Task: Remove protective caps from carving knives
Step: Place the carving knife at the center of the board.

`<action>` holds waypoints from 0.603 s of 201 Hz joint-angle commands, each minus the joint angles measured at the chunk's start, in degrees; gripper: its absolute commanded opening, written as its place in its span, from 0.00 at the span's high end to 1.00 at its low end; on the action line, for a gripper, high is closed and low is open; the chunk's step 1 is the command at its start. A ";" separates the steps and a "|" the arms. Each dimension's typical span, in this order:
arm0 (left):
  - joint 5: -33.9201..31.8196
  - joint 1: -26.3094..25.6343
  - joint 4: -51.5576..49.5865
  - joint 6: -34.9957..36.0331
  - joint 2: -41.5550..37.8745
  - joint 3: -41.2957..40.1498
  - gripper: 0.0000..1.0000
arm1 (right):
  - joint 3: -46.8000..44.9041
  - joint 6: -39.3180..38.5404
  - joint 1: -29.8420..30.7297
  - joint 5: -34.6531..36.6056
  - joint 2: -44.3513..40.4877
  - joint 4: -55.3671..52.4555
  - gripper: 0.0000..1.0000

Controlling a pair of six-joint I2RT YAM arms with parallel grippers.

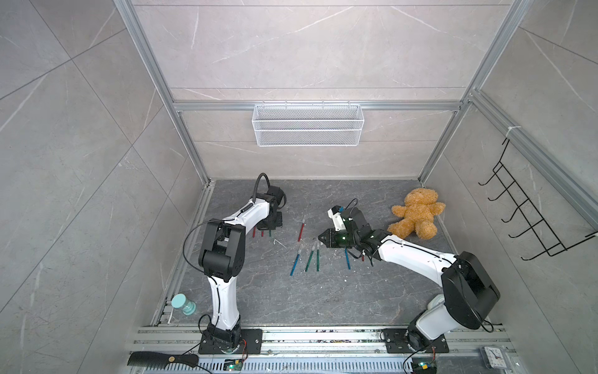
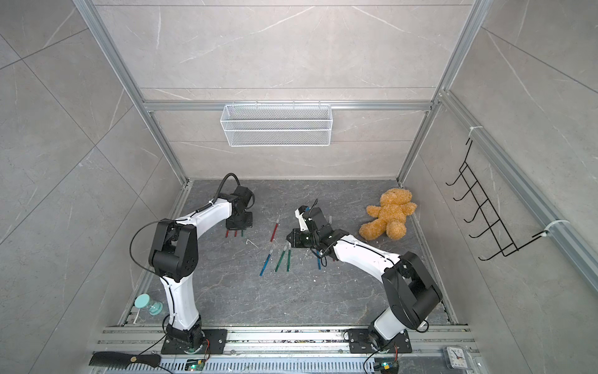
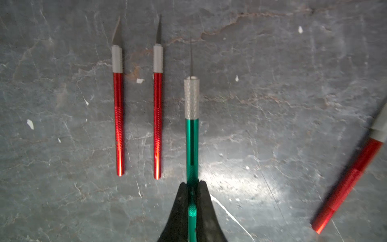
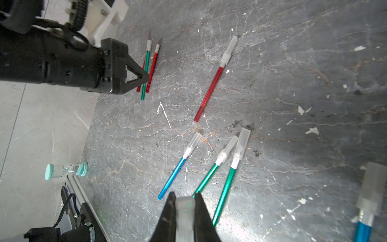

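Table point(image 1: 291, 301): dark stone, knives spread mid-area. L fingers point(image 3: 180, 201) clamped on green knife point(image 3: 192, 142) toward its rear end. Blade was bare and pointed away from the fingers, parallel to two bare-bladed red knives point(image 3: 118, 123) lying just beside it. R fingers point(image 4: 202, 213) closed on one clear cap point(image 4: 184, 209), held betw. both tips. On table ahead of R fingers: capped red knife point(image 4: 209, 92), capped green pair point(image 4: 225, 194), capped blue knife point(image 4: 171, 178), each w/ cap on.
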 commanded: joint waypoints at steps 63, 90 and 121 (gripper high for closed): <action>-0.38 1.16 -1.77 4.84 6.36 5.74 1.00 | -1.31 -1.16 0.45 -0.76 -1.85 2.51 1.00; -0.23 1.30 -2.23 5.42 7.33 6.75 1.00 | -1.23 -1.15 0.69 -0.76 -1.54 2.68 1.00; -0.47 1.27 -3.09 6.15 9.07 8.07 1.00 | -0.96 -1.11 1.08 -0.98 -0.97 2.73 1.00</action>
